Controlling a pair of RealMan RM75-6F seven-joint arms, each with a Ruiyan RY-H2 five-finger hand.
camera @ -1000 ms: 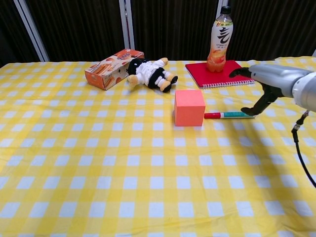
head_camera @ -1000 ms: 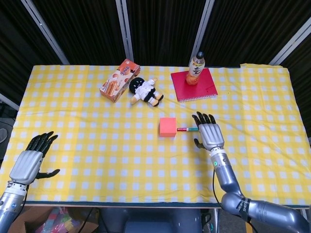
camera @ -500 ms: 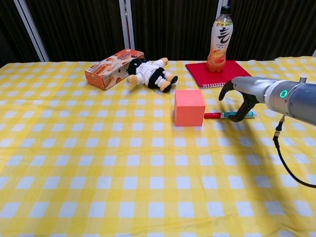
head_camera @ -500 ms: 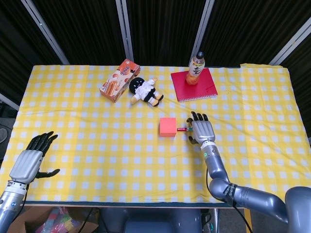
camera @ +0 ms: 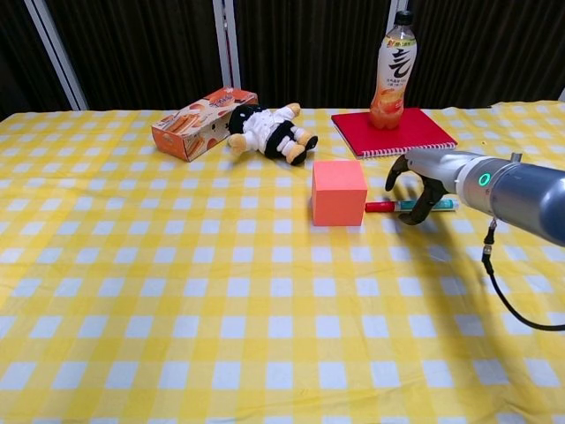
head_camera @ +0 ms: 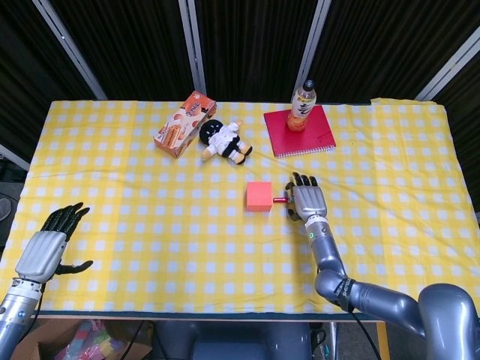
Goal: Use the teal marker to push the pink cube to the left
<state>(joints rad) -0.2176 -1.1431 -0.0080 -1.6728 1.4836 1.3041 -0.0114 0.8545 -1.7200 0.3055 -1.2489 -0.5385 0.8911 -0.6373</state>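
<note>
From the head view I see the pink cube near the middle of the yellow checked tablecloth, with the teal marker lying just to its right, red end toward the cube and apparently touching it. My right hand sits directly over the marker, fingers pointing away from me and slightly apart, covering most of the marker's length; from up here I cannot tell whether they grip it. My left hand rests near the front left corner of the table, well apart from everything, fingers extended and close together, thumb out to the side, holding nothing. Behind the cube lie a plush doll and an orange snack box, and a drink bottle stands on a red notebook. In the chest view the cube stands upright, the marker flat on the cloth beside its right face. The right hand arches over the marker's middle, fingers curled down around it with the tips at the cloth, but whether they pinch the marker I cannot tell. The left hand is out of this view.
</note>
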